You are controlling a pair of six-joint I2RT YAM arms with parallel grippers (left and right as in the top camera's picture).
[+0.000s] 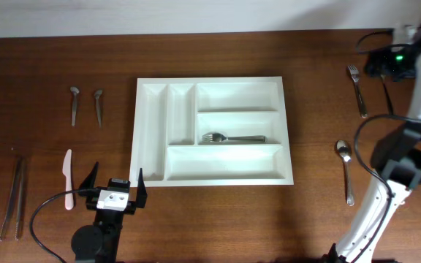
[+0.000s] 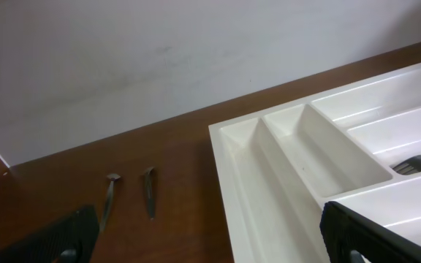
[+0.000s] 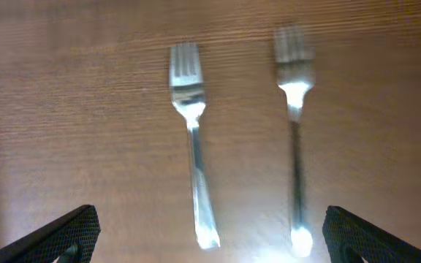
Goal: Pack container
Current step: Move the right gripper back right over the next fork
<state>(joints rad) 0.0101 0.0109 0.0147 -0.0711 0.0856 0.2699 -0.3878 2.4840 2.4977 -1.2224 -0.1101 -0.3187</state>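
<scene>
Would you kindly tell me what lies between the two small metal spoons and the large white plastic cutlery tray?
Nothing: just bare wooden table separates the small metal spoons from the white plastic cutlery tray, clear in overhead and left wrist views.

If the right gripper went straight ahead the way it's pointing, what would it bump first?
Probably the fork nearest the middle between the open jaws of the right gripper, lying on the table beside a second fork. Distance is unclear.

Dark wooden table (image 1: 50, 58), white wall (image 1: 196, 14) behind
</scene>
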